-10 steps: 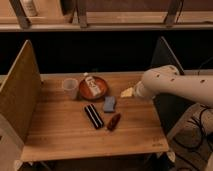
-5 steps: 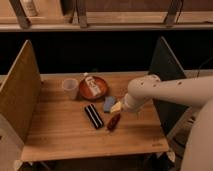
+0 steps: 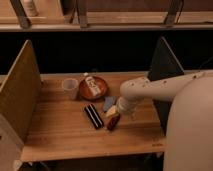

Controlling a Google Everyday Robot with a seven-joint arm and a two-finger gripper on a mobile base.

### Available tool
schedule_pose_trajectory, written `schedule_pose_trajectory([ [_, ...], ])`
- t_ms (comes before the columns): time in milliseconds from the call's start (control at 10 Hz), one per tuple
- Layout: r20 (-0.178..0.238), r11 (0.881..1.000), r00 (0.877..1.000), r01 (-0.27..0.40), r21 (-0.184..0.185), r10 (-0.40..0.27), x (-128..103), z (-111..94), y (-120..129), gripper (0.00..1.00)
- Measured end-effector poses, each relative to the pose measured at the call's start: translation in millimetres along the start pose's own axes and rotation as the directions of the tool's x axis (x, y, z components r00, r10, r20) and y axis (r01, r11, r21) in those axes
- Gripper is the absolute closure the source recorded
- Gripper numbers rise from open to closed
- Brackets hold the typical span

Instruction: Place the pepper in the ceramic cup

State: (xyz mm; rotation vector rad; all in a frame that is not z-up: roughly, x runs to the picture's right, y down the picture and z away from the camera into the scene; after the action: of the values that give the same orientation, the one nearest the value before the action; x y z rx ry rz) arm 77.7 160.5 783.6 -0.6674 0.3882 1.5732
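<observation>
The pepper [image 3: 113, 121] is a small dark red-brown tapered thing lying on the wooden table [image 3: 60, 130], right of the black ribbed bar. The ceramic cup [image 3: 70, 88] is a pale round cup standing at the back left, next to the reddish-brown plate. My gripper [image 3: 115, 112] hangs from the white arm [image 3: 160, 89], which comes in from the right. It sits directly over the pepper's upper end, well above it.
A black ribbed bar [image 3: 93, 116] lies left of the pepper. A blue-grey block [image 3: 108, 103] lies just behind the gripper. The reddish-brown plate [image 3: 101, 91] holds a small bottle [image 3: 90, 84]. Upright panels stand at the left [image 3: 20, 90] and right [image 3: 165, 70] ends of the table.
The arm has swung left and forward and come down, from the table's right side to directly over the pepper. The objects on the table have not moved.
</observation>
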Motion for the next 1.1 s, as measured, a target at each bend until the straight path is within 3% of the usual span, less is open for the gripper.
schedule_pose_trajectory([
  [200,-0.013,1.0,1.0,-0.004,0.008,0.004,5,7,-5,0.2],
  [600,-0.081,0.998,0.995,-0.049,0.047,0.053,15,51,-15,0.2],
  [1100,-0.023,0.991,0.996,-0.078,0.112,0.081,-21,64,-28,0.2],
])
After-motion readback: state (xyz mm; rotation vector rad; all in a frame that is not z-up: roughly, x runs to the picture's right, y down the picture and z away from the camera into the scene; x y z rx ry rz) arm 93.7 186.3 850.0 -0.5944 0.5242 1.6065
